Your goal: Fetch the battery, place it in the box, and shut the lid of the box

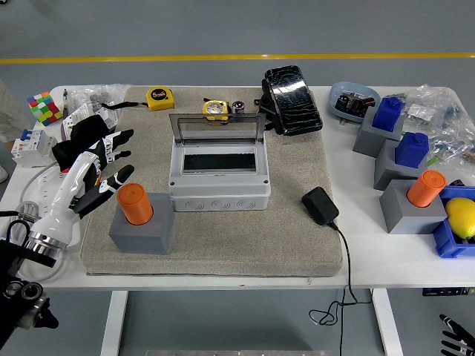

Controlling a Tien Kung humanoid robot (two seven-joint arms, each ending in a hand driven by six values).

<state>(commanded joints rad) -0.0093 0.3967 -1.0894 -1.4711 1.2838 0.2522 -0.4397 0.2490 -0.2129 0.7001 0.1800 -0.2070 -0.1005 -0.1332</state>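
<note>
Near edge: white worktop point(223, 276) carrying a beige mat point(297, 245); a black cable point(343, 274) hangs over the front edge.

Near left: left hand point(100, 167), white forearm and black-and-white fingers, spread and relaxed, grasping nothing, palm just left of the orange cylinder. Right hand point(454, 340): only fingertips show at the lower right corner; whether released or clenched cannot be told.

Near row on mat: 1 grey block point(141, 231) with 1 orange cylinder point(134, 203), the likely battery, standing upright in it, long axis vertical, top end pointing up, just left of the box and apart from it. 1 black power adapter point(320, 205) at the right, cable attached.

Centre: 1 grey junction box point(218, 182), lid point(217, 127) raised, hinged at the far side, dark opening facing up.

Right, off the mat: 3 grey blocks, the nearest point(404, 211) holding a second orange cylinder point(424, 188), tilted; the other 2 holding blue pieces point(410, 148). 1 blue bin point(445, 241) with a yellow lemon point(462, 216).

Far row: 2 yellow tape measures point(159, 97), 1 black pouch point(291, 100), 1 blue dish point(352, 100), clear plastic bags point(445, 122). Far left: 1 Rubik's cube point(44, 107).
</note>
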